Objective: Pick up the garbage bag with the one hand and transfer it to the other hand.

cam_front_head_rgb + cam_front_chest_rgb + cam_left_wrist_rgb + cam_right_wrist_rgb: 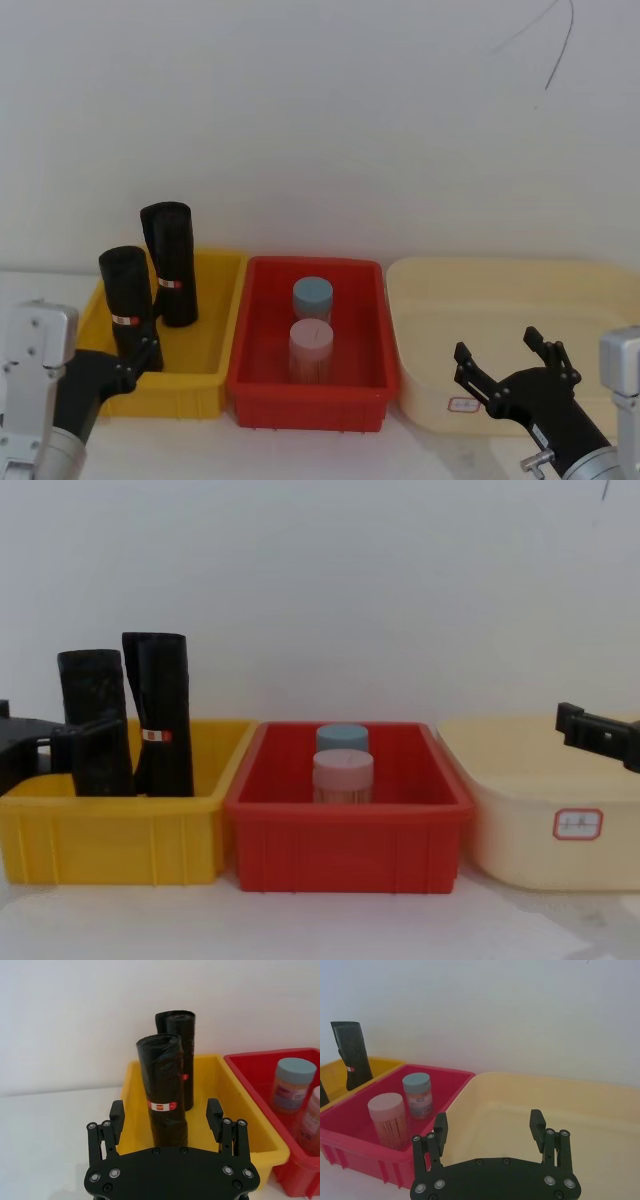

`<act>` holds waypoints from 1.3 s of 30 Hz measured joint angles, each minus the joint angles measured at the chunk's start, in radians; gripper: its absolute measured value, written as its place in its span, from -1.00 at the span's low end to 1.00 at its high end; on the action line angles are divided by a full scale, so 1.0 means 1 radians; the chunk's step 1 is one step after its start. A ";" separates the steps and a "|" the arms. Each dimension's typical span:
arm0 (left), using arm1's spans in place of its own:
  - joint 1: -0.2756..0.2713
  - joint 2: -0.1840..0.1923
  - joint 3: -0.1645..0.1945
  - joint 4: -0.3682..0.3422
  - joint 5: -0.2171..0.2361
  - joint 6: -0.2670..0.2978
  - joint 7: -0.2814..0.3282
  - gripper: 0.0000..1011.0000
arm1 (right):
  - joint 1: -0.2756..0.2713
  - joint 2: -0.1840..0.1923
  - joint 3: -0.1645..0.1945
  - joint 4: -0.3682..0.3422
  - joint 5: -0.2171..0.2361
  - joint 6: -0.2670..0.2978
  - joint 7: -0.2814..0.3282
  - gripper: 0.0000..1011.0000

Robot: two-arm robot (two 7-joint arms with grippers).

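Garbage bag [125,290] stands upright at front-left of yellow bin [215,325], with a second roll [170,260] just behind it. Left gripper [138,358] is at that bin's near-left rim, fingers wide apart either side of the bag, gaps both sides, nothing gripped. Right gripper [498,348] is well apart from the yellow bin, past the red bin [260,375], spread wide, empty, free room around.

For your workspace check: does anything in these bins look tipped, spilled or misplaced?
Nothing stands out. The garbage bag and the other roll stand upright in the yellow bin, both jars upright in the red bin. The open left hand straddles the bag; the right hand hovers open by the cream bin.
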 joint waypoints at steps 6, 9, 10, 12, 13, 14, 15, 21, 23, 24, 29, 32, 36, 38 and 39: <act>-0.028 -0.010 -0.011 0.038 -0.016 -0.001 -0.020 0.98 | 0.000 0.000 0.000 0.000 0.000 0.000 0.000 0.98; -0.047 -0.015 -0.015 0.062 -0.022 -0.005 -0.031 0.98 | 0.000 0.000 0.000 0.000 0.000 0.000 0.000 0.98; -0.052 -0.017 -0.015 0.068 -0.023 -0.007 -0.034 0.98 | 0.000 0.000 0.000 0.000 0.000 0.000 0.000 0.98; -0.067 -0.021 -0.017 0.085 -0.026 -0.011 -0.044 0.98 | 0.000 0.000 0.000 0.000 0.000 0.000 0.000 0.98; -0.074 -0.022 -0.017 0.093 -0.027 -0.012 -0.047 0.98 | 0.000 0.000 0.000 0.000 0.000 0.000 0.000 0.98; -0.079 -0.023 -0.017 0.099 -0.028 -0.014 -0.050 0.98 | 0.000 0.000 0.000 0.000 0.000 0.000 0.000 0.98; -0.090 -0.026 -0.018 0.112 -0.030 -0.018 -0.058 0.98 | 0.000 0.000 0.000 0.000 0.000 0.000 0.000 0.98; -0.136 -0.037 -0.019 0.167 -0.036 -0.032 -0.087 0.98 | 0.000 0.000 0.000 0.000 0.000 0.000 0.000 0.98; -0.150 -0.040 -0.019 0.184 -0.037 -0.036 -0.095 0.98 | 0.000 0.000 0.000 0.000 0.000 0.000 0.000 0.98; -0.155 -0.042 -0.019 0.191 -0.038 -0.038 -0.098 0.98 | 0.000 0.000 0.000 0.000 0.000 0.000 0.000 0.98; -0.200 -0.054 -0.017 0.247 -0.042 -0.052 -0.125 0.98 | 0.000 0.000 0.000 0.000 0.000 0.000 0.000 0.98; -0.233 -0.065 -0.016 0.288 -0.046 -0.063 -0.144 0.98 | 0.000 0.000 0.000 0.000 0.000 0.000 0.000 0.98; -0.255 -0.073 -0.014 0.317 -0.049 -0.071 -0.157 0.85 | 0.000 0.000 0.000 0.000 0.000 0.000 0.000 0.98; -0.270 -0.079 -0.014 0.337 -0.051 -0.077 -0.167 0.73 | 0.000 0.000 0.000 0.000 0.000 0.000 0.000 0.98; -0.278 -0.082 -0.014 0.346 -0.052 -0.081 -0.172 0.67 | 0.000 0.000 0.000 0.000 0.000 0.000 0.000 0.98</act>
